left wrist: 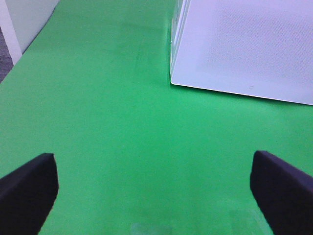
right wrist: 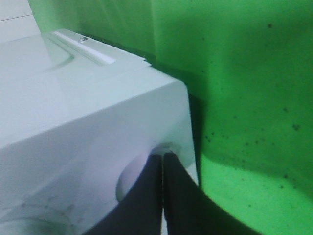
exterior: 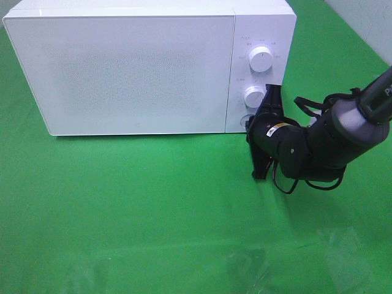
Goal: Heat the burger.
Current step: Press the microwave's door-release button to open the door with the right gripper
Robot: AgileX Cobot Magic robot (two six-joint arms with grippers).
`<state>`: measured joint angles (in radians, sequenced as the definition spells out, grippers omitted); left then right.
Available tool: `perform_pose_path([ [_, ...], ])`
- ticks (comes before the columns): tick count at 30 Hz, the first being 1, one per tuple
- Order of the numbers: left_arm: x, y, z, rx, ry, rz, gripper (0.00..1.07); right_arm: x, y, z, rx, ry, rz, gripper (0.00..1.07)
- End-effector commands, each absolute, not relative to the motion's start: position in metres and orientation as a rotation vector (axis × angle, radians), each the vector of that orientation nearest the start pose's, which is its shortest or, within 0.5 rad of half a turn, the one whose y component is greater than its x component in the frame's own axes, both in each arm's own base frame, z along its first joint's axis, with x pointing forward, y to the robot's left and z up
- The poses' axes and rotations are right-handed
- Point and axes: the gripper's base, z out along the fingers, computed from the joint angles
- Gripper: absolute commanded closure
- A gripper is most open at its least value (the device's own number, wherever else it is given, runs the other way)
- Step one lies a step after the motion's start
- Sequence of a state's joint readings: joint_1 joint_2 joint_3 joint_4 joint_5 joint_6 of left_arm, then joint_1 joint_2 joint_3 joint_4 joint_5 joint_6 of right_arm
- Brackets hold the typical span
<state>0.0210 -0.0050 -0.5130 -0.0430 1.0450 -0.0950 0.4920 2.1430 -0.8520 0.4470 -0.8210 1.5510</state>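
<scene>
The burger is out of view. A white microwave [exterior: 122, 67] stands at the back of the green table with its door closed. My right gripper [exterior: 249, 122] is shut with nothing in it. Its joined tips [right wrist: 162, 155] rest against the round button [right wrist: 169, 146] at the bottom of the control panel, below the two white knobs [exterior: 261, 59]. My left gripper [left wrist: 155, 188] is open and empty, facing the green surface in front of the microwave's left corner [left wrist: 172, 81]. The exterior view does not show it.
The green cloth [exterior: 153, 208] covers the table in front of the microwave. A white wall or panel [left wrist: 24, 19] stands at the left edge of the table. The right arm's dark body [exterior: 318, 144] hangs to the right of the control panel.
</scene>
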Motion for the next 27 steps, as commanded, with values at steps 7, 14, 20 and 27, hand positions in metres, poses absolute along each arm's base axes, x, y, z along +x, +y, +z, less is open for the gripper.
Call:
perform_pose_path([
  [7, -0.009, -0.004, 0.281, -0.116, 1.989, -0.1, 0.05, 0.353, 0.149, 0.087, 1.498, 1.408, 1.22, 1.07],
  [14, -0.009, -0.004, 0.281, -0.116, 1.989, -0.1, 0.05, 0.355, 0.148, 0.102, 1.449, 1.327, 1.272, 1.07],
  [20, -0.009, -0.004, 0.281, -0.116, 1.989, -0.1, 0.05, 0.356, 0.147, 0.109, 1.451, 1.306, 1.278, 1.07],
  [27, -0.009, -0.004, 0.281, -0.116, 1.989, -0.1, 0.05, 0.356, 0.147, 0.109, 1.454, 1.304, 1.276, 1.07],
])
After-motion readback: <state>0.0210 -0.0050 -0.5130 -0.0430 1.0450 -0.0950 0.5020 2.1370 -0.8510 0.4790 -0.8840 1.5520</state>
